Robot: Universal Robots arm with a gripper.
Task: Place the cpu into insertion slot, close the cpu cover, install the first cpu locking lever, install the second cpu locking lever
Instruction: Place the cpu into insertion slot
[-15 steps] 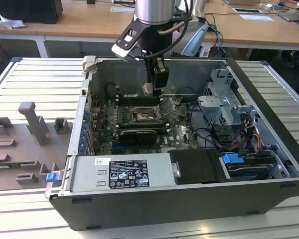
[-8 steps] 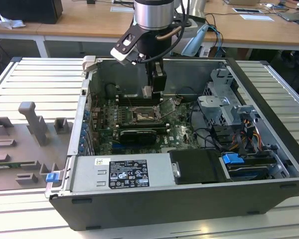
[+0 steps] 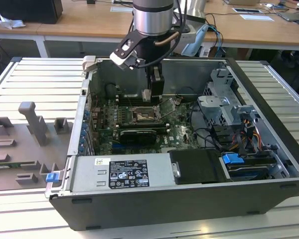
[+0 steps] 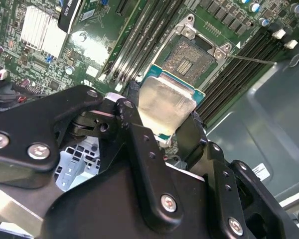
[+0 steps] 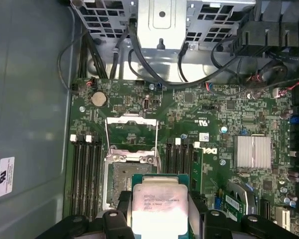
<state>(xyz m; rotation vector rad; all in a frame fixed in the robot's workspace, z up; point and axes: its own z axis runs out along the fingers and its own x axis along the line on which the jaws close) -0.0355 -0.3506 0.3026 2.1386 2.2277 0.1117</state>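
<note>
Open black computer case [image 3: 269,107] lying on its side on a slatted metal table [image 3: 35,74]. Along its near edge, a grey power supply [image 3: 119,172] with a white label. Inside, at the exterior view's right, a grey drive cage [image 3: 224,102], with a blue tab [image 3: 232,160] and orange cables [image 3: 254,137] nearer the camera. Green motherboard [image 3: 182,132] on the case floor. On it, in the first wrist view, a coin cell battery [image 5: 98,98], a finned heatsink [image 5: 252,152] and black memory slots [image 5: 84,169]. Beside the case, at the exterior view's left, a grey fixture tray [image 3: 10,149] with upright blocks. A blue clip [image 3: 52,176] at the case corner. Wooden desks [image 3: 89,22] behind.
</note>
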